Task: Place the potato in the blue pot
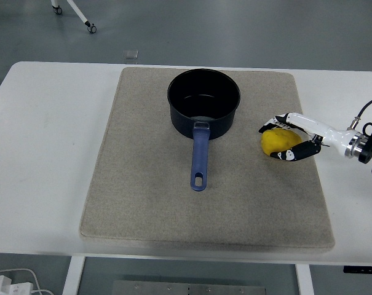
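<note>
Gripping: the right hand (pixel 291 138) at the frame's right wraps the yellow potato (pixel 278 142), fingers above and thumb below, so it can be lifted.
Potato: on the grey mat (pixel 142 209), right of centre, apart from the pot.
Blue pot (pixel 203 101): upper centre, open, handle toward the bottom edge, leaving its right side clear.
Table (pixel 44 153): white, under the mat.

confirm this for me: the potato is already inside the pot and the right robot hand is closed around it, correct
Not quite. The head view shows the potato on the mat, right of the pot, not inside it. The right robot hand is closed around it.
</note>
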`<action>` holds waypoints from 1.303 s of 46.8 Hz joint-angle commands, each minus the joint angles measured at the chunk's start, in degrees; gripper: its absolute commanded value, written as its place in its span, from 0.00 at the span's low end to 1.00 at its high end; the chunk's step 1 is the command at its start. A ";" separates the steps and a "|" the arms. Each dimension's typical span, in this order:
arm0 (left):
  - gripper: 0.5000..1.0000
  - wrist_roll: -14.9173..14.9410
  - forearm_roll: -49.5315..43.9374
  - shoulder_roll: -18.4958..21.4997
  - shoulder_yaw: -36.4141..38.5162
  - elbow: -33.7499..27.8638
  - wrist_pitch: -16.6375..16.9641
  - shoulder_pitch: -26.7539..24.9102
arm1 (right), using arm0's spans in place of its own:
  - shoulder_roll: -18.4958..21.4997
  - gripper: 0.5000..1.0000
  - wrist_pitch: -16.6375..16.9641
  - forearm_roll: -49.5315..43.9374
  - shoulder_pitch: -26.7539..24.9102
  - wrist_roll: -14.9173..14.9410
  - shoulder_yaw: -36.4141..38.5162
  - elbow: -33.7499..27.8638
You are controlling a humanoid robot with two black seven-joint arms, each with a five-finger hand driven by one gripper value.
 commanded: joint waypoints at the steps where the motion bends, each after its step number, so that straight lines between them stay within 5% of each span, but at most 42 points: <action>1: 1.00 0.00 0.00 0.00 0.00 0.00 0.06 -0.02 | 0.11 0.00 0.01 0.00 -0.09 0.00 0.01 0.01; 28: 1.00 0.00 0.00 0.00 -0.09 -0.26 -0.03 -0.02 | 0.46 0.00 -0.52 1.14 0.61 -0.09 1.24 -0.08; 42: 1.00 0.00 0.00 0.00 0.00 -0.61 -0.03 -0.02 | 0.72 0.00 0.97 4.56 8.34 -0.35 0.36 -0.08; 61: 1.00 0.00 0.00 0.00 -0.09 -0.61 -0.03 -0.02 | 11.97 0.00 2.38 4.83 17.31 -2.02 0.01 -5.26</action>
